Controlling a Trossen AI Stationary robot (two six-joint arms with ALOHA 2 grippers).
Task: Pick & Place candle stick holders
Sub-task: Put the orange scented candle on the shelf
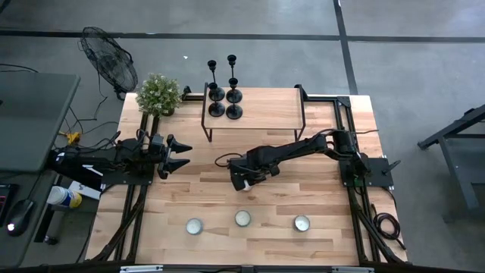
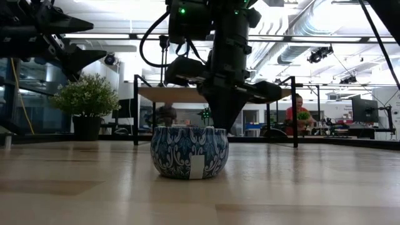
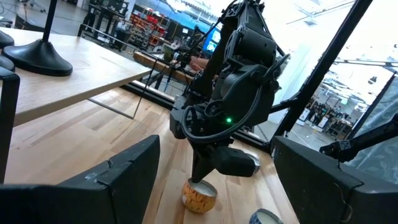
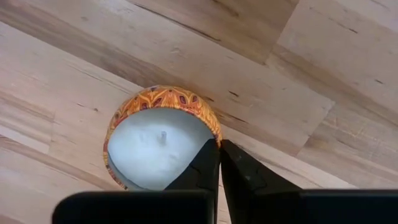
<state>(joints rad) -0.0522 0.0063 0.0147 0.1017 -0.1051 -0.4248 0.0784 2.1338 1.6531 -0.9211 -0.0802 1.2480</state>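
Several black candle stick holders (image 1: 223, 95) stand on their round bases at the left end of a raised wooden shelf (image 1: 261, 112) at the table's far side; one base (image 3: 38, 57) shows in the left wrist view. My right gripper (image 1: 244, 182) is at mid-table, pointing down, shut on an orange patterned candle tin (image 4: 160, 144) filled with white wax. The tin (image 3: 199, 198) stands on the table. My left gripper (image 1: 178, 155) waits open at the table's left, level, with nothing between its fingers. My right gripper pinches the orange tin's wall at its rim (image 4: 214, 138). One finger (image 4: 202, 168) is inside over the wax and the other is outside. The fingers come from above, pointing steeply down. The tin sits upright with its bottom on the table.
Three more candle tins (image 1: 194, 225) (image 1: 242, 218) (image 1: 301, 223) stand in a row near the table's front edge; the middle one is the blue patterned tin (image 2: 189, 152). A potted plant (image 1: 159, 95) stands at the far left corner. A person (image 2: 297, 112) sits in the room beyond.
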